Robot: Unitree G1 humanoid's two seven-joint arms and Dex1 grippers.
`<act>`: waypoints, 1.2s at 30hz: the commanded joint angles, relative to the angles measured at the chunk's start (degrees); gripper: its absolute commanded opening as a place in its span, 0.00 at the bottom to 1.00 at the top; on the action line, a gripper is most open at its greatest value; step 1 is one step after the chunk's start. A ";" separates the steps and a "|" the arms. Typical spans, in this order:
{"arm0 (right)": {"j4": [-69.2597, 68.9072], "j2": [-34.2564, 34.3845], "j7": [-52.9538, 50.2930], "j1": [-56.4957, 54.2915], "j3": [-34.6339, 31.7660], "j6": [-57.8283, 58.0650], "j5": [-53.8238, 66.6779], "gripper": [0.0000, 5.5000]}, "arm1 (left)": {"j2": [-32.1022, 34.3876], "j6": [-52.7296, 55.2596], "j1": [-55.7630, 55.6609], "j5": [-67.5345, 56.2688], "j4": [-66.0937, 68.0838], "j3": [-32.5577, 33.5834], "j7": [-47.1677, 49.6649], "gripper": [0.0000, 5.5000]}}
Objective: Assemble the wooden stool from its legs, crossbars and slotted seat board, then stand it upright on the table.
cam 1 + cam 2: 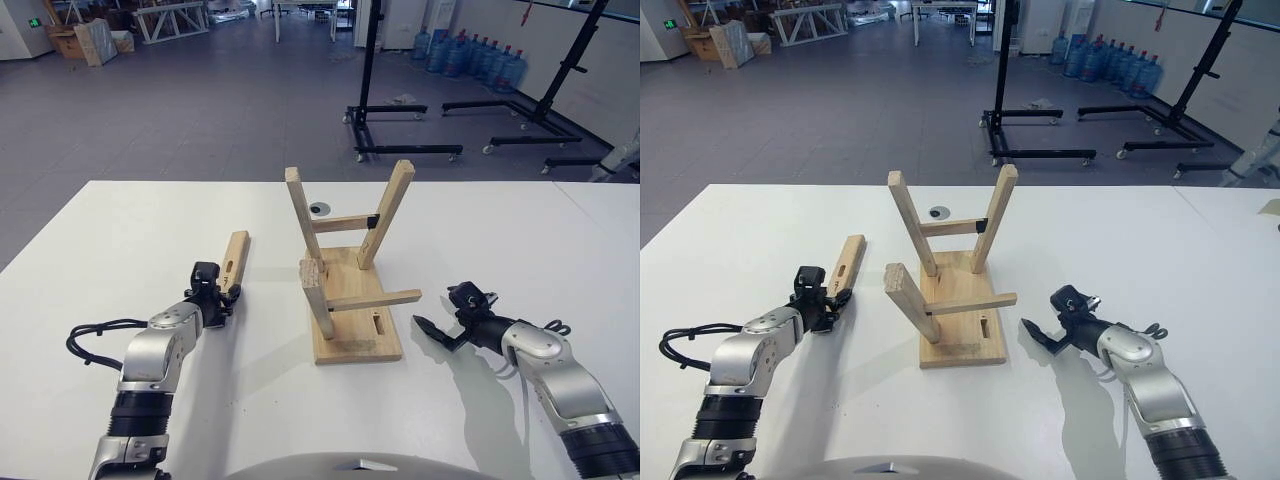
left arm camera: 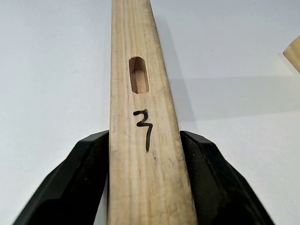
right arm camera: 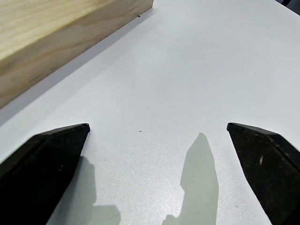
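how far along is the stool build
Done: three legs stand in the seat board, with two crossbars in. In hand: the left gripper clamps the fourth leg, lying on the table. Left: fit it, then stand everything upright; right gripper open, empty.

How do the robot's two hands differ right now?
The left hand is shut on a loose wooden leg; the right hand is open and empty. The left hand sits left of the seat board, the right hand near its right edge. Both are black, two-fingered, and low over the white table.
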 commanded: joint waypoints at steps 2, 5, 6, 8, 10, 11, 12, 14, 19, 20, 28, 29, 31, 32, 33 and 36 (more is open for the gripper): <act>2.88 0.45 0.48 1.42 1.77 1.53 -1.82 0.98 | -2.19 0.35 1.78 -0.66 3.54 0.76 0.08 0.37; 3.09 0.57 0.39 1.38 1.73 1.33 -1.78 0.98 | -1.66 -2.02 0.56 0.07 3.76 1.39 0.26 0.37; 3.20 0.64 0.33 1.32 1.74 1.25 -1.78 0.98 | -1.35 -2.83 -0.02 0.24 3.82 1.73 0.26 0.37; 3.38 0.79 0.19 1.17 1.73 1.20 -1.78 0.98 | -0.83 -4.38 -1.57 0.33 3.91 2.85 0.33 0.37; 3.66 1.00 0.03 0.71 1.66 1.26 -1.74 0.98 | 0.12 -6.94 -5.64 -0.63 3.90 5.87 0.33 0.37; 3.92 1.07 -0.11 0.39 1.44 1.20 -1.70 0.98 | 1.10 -8.92 -8.69 -1.26 4.18 7.87 0.18 0.37; 4.25 1.09 -0.21 0.07 1.11 1.13 -1.60 0.98 | 2.15 -10.79 -11.68 -1.78 4.74 9.71 -0.06 0.37; 5.27 0.67 -0.37 -0.53 -0.08 0.74 -1.38 0.98 | 5.42 -15.06 -17.93 -2.96 5.86 13.21 -1.40 0.37; 6.52 -2.09 0.14 -5.21 -12.04 3.04 5.64 0.98 | 15.51 -21.35 -31.82 -12.79 1.85 18.20 -15.50 0.37; 6.50 -3.25 1.07 -8.59 -17.01 5.19 10.02 0.98 | 16.35 -19.37 -33.90 -16.73 -0.65 17.61 -18.85 0.37; 11.14 -7.67 4.50 -58.98 -28.05 31.46 45.45 0.98 | 7.67 -4.00 -40.27 -40.29 -4.86 7.31 -30.84 0.37; 10.25 -6.65 4.01 -60.58 -28.58 33.67 49.04 0.98 | 6.89 -3.21 -39.95 -41.42 -4.50 7.29 -30.77 0.37; 7.68 -4.50 2.42 -61.22 -30.42 37.75 56.51 0.98 | 5.90 -1.14 -39.42 -44.50 -4.56 7.73 -30.62 0.37; 6.34 -3.10 1.08 -60.83 -30.93 39.19 59.68 0.98 | 5.66 -0.20 -39.10 -45.81 -5.08 7.74 -30.65 0.37; 5.15 -1.17 -0.96 -60.19 -30.64 40.45 62.16 0.98 | 5.36 0.38 -38.79 -46.43 -5.60 7.34 -30.53 0.37; 3.45 2.45 -6.93 -58.49 -29.89 42.85 67.35 0.98 | 4.72 1.03 -38.48 -47.09 -6.05 6.16 -30.49 0.37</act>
